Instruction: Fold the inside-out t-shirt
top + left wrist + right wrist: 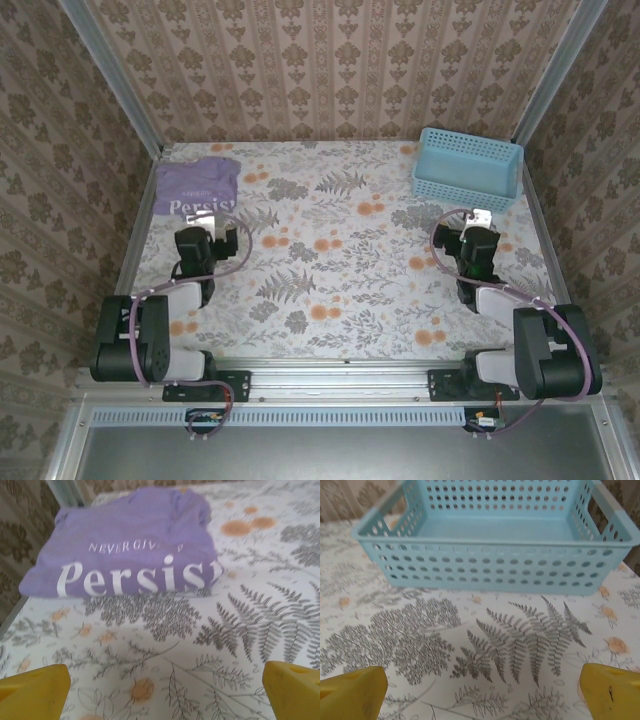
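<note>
Question one, from above: where is the t-shirt (pixel 197 187) lying?

— It is lying on the desk (pixel 330 270), folded into a compact lavender block, just beyond the left hand (pixel 205 218) and a little to its left. The right hand (pixel 481 218) is pointing at the blue basket (pixel 465 190) just ahead of it, well apart from the cloth.

And what is the left wrist camera showing?

— The t-shirt (pixel 130 555) is sitting ahead of the left hand (pixel 165 692), slightly to its left, with white lettering facing up. The yellow fingers (pixel 32 692) are standing wide apart and gripping nothing. A strip of floral desk (pixel 165 630) is lying between them and the near edge of the cloth.

And the right wrist camera?

— The blue basket (pixel 495 565) is sitting straight in front of the right hand (pixel 482 692), its long perforated wall facing the fingers (pixel 350 695). Those are standing wide apart too, holding nothing, with fern-printed desk (pixel 520 640) lying between them and the basket.
</note>
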You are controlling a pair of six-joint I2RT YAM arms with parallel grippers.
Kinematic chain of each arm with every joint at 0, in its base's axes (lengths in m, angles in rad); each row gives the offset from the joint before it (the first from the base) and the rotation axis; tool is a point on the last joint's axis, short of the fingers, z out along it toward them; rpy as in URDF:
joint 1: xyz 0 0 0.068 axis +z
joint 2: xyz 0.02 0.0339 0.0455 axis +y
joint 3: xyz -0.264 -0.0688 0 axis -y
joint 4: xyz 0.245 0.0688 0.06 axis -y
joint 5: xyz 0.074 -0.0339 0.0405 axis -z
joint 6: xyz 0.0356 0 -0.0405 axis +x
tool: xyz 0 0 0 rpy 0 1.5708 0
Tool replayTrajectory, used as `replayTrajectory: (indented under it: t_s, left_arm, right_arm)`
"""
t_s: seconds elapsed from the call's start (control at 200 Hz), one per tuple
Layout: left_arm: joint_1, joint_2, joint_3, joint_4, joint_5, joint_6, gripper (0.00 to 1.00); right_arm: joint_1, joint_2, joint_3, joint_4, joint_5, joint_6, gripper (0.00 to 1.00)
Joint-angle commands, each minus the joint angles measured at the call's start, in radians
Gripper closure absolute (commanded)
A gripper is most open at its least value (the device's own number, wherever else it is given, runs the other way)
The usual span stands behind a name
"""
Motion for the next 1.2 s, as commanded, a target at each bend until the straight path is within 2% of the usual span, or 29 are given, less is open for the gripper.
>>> replayTrajectory:
  t_s: [0.0, 0.065, 0.115, 0.19, 0.28, 0.44, 0.8, 1.195]
  left_arm:
    - [0.031, 0.113, -0.08, 0.334, 0.098, 0.045, 0.0]
    - [0.034, 0.182, -0.096, 0.457, 0.113, 0.065, 0.0]
    - [0.035, 0.144, -0.08, 0.355, 0.107, 0.048, 0.0]
    - [0.038, 0.168, -0.045, 0.336, 0.104, 0.052, 0.0]
    - [0.055, 0.161, 0.028, 0.183, 0.079, 0.018, 0.0]
    - [0.047, 0.163, 0.031, 0.18, 0.057, 0.019, 0.0]
    - [0.042, 0.161, 0.029, 0.181, 0.048, 0.021, 0.0]
    - [0.042, 0.162, 0.029, 0.181, 0.049, 0.021, 0.0]
  right_arm:
    - [-0.019, 0.018, -0.039, 0.179, -0.109, -0.011, 0.0]
    - [-0.021, 0.044, -0.049, 0.238, -0.126, -0.014, 0.0]
    - [-0.021, 0.062, -0.041, 0.243, -0.139, -0.017, 0.0]
    - [-0.021, 0.092, -0.031, 0.253, -0.151, -0.022, 0.0]
    - [-0.022, 0.153, -0.013, 0.267, -0.155, -0.025, 0.0]
    - [-0.019, 0.242, 0.023, 0.283, -0.168, -0.03, 0.0]
    - [0.037, 0.25, 0.048, 0.245, -0.053, -0.062, 0.0]
    - [0.036, 0.25, 0.047, 0.246, -0.052, -0.064, 0.0]
